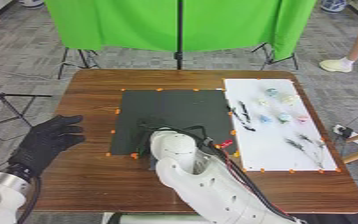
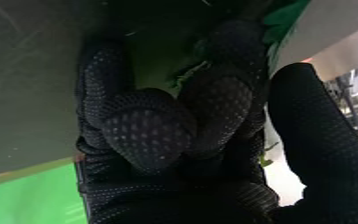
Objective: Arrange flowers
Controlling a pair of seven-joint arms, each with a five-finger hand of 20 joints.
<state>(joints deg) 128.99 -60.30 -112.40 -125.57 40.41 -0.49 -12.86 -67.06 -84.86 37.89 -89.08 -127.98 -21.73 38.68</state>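
In the head view my left hand is off the mat's left side, fingers loosely extended and holding nothing. My right hand is low over the black mat, partly hidden by its white wrist. Seen from the right wrist, my right hand has curled fingers, with green foliage at them; what they hold is largely hidden. On the white board lie small blue, pink and pale flowers, dark sprigs and thin grey-green stems.
A small red thing is beside the right forearm, at the mat's right edge. Orange tape marks line the mat and board. The wooden table's far edge faces a green cloth on a stand.
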